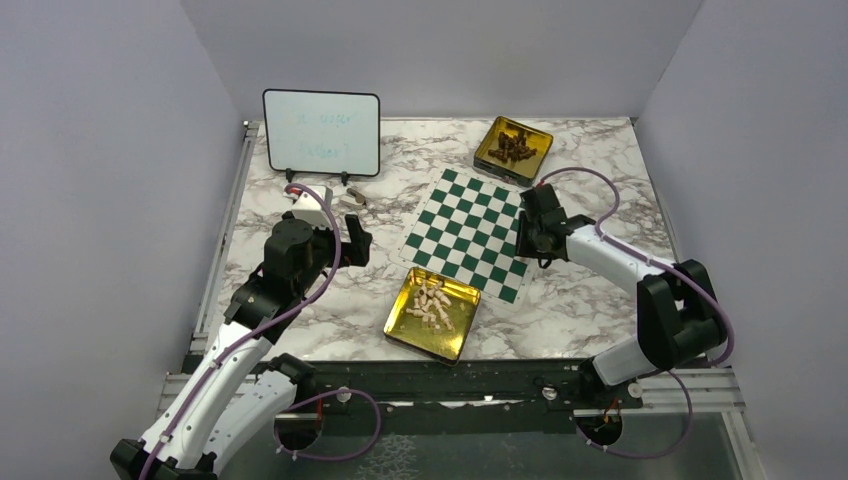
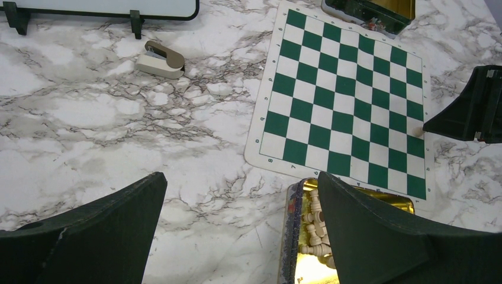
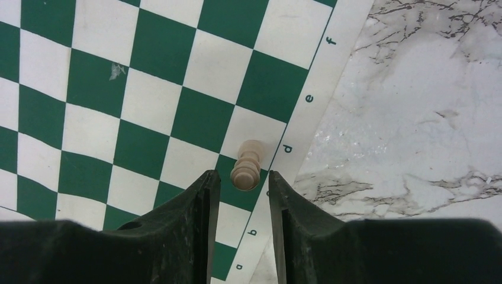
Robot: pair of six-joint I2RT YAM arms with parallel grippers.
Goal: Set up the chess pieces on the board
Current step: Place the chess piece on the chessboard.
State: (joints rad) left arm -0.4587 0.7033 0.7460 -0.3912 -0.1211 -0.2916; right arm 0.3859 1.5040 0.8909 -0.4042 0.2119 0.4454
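Observation:
The green and white board [image 1: 470, 232] lies flat on the marble table. One cream chess piece [image 3: 245, 168] stands upright on a square at the board's lettered edge, also seen small in the left wrist view [image 2: 418, 131]. My right gripper [image 3: 244, 176] is open around it, with a narrow gap showing on each side of the piece. More cream chess pieces [image 1: 432, 305] lie heaped in a gold tin [image 1: 408, 325] in front of the board. My left gripper [image 2: 240, 177] hangs wide open and empty over bare marble just left of that tin [image 2: 291, 236].
A second gold tin [image 1: 513, 148] holding dark pieces stands behind the board. A black-framed whiteboard [image 1: 321, 133] stands at the back left, and a small beige stapler-like object [image 2: 160, 59] lies in front of it.

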